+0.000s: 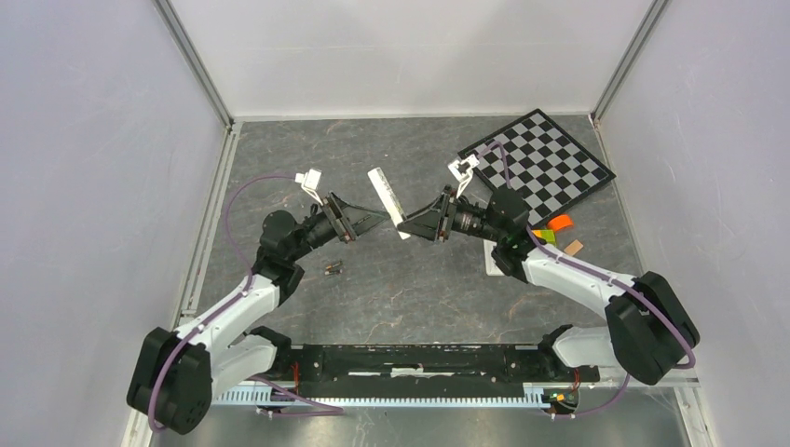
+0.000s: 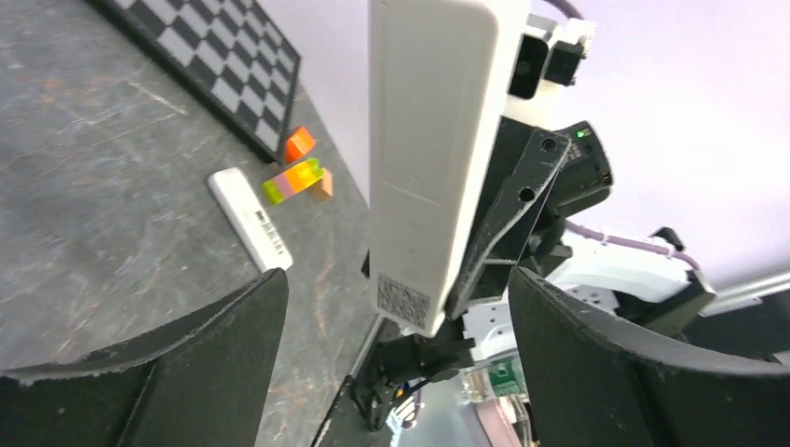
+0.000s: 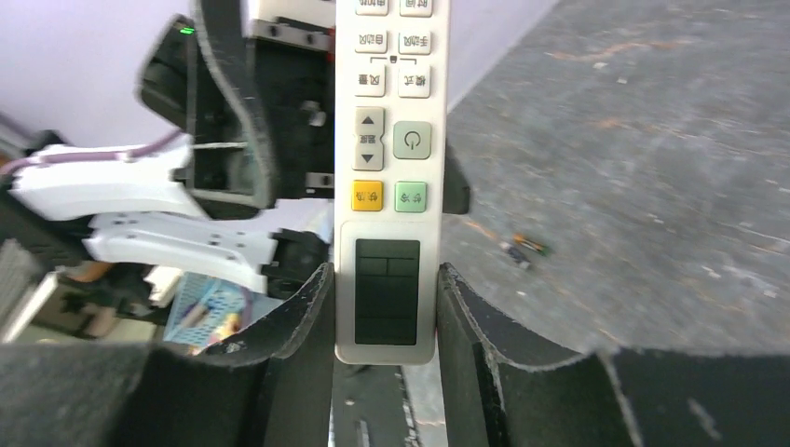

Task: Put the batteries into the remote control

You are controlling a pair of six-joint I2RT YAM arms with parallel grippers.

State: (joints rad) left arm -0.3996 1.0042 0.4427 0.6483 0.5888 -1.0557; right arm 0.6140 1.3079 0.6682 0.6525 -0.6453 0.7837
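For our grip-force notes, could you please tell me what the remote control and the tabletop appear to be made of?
The remote control: likely white moulded plastic, smooth satin finish, judging by its even sheen and rounded corners. The tabletop: dark grey with pale veins and rusty flecks, matte, stone-like; it could be a printed laminate.

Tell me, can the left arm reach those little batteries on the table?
Probably yes. The left gripper is open and empty, and the batteries lie on bare table close beside that arm. Only the remote, held by the right gripper, is near it.
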